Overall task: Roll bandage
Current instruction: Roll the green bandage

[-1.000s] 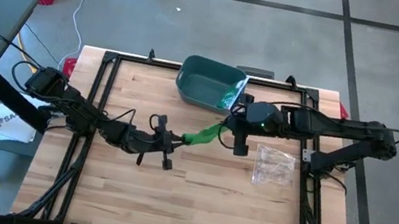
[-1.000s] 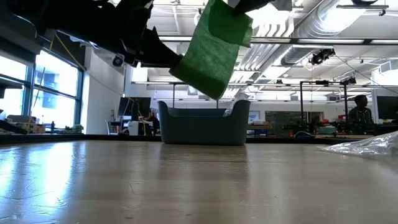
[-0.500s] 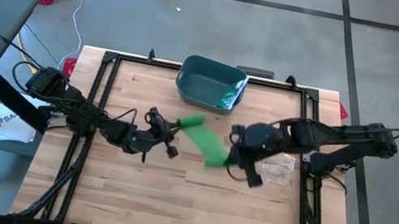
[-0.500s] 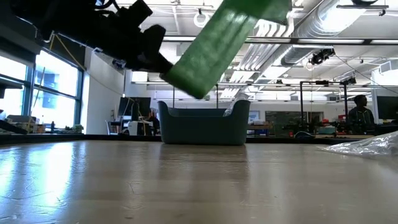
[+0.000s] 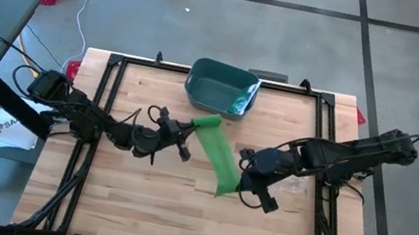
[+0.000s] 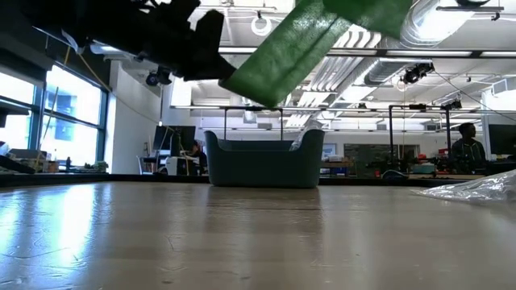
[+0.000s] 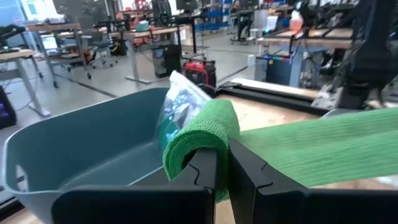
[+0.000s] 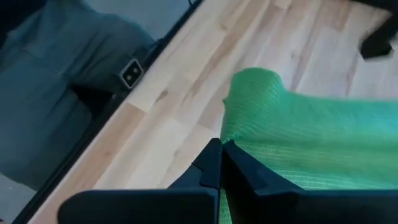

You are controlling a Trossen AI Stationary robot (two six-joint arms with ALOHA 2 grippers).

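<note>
A green bandage [image 5: 216, 155] hangs as a flat strip between my two grippers, clear of the table. My left gripper [image 5: 182, 137] is shut on its end nearest the bin, at the table's middle. My right gripper [image 5: 238, 190] is shut on its other end, nearer the table's near edge and to the right. In the low view the green bandage [image 6: 298, 44] runs high above the tabletop. A teal bin [image 5: 222, 88] stands at the table's far edge. My left gripper pinches the bandage's end [image 7: 200, 138] between its two fingers; the cloth curls over the fingertips in a fold of more than one layer. The strip [image 7: 323, 146] runs away from it, lifted clear. My right gripper pinches the bandage's other end [image 8: 239, 140] between its two fingers, at the cloth's edge. The fingers lie roughly across the strip. The strip [image 8: 311, 146] stretches away flat toward the left gripper, clear of the wood.
The teal bin [image 7: 74, 143] holds a clear plastic packet [image 7: 180, 102] with green inside. A crumpled clear plastic bag [image 5: 290, 177] lies on the table right of my right gripper. Black frame rails [image 5: 97, 115] run along the table's sides. Bare wood [image 5: 143, 201] lies toward the near edge.
My right gripper has gone from beside the bin toward the table's near edge, keeping its hold. My left gripper has gone a little toward the far edge and turned. The bandage, then a short bunch between them, is now drawn out into a long flat strip.
</note>
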